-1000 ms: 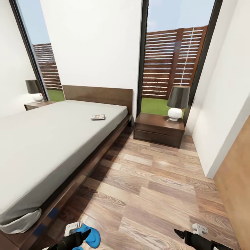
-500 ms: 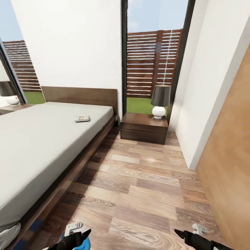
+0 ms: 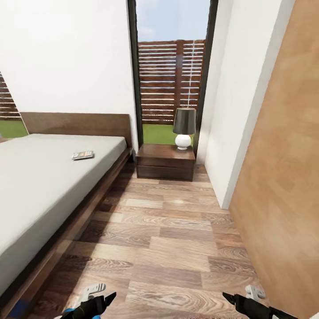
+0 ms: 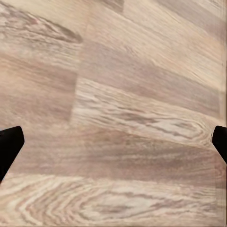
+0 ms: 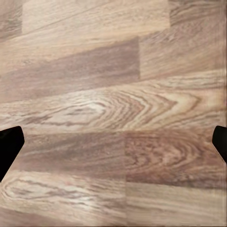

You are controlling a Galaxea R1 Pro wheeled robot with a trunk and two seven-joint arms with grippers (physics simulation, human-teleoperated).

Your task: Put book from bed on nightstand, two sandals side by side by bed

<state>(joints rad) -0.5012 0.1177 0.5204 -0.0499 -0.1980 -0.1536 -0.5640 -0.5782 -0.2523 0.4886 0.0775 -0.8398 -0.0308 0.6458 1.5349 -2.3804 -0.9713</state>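
book [image 3: 83, 155] lying flat on the bed [image 3: 40, 186], up near the headboard. nightstand [image 3: 165, 161] sits just beside the bed under the window, lamp [image 3: 184, 128] on top. a sliver of blue sandal [image 3: 71, 313] peeks at the left gripper [image 3: 96, 304]. left jaws wide, empty; right gripper [image 3: 241, 302] jaws wide too, over bare floor [image 3: 177, 239].

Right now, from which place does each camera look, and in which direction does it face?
Head view: on the robot's head, facing forward and down the bedroom past the bed with the book toward the nightstand; both arms show at the lower edge.
Left wrist view: near the left gripper, facing the floor; dark fingertips spread wide.
Right wrist view: near the right gripper, facing the planks; fingertips likewise apart.
Shared: all three views show the wood-plank floor.
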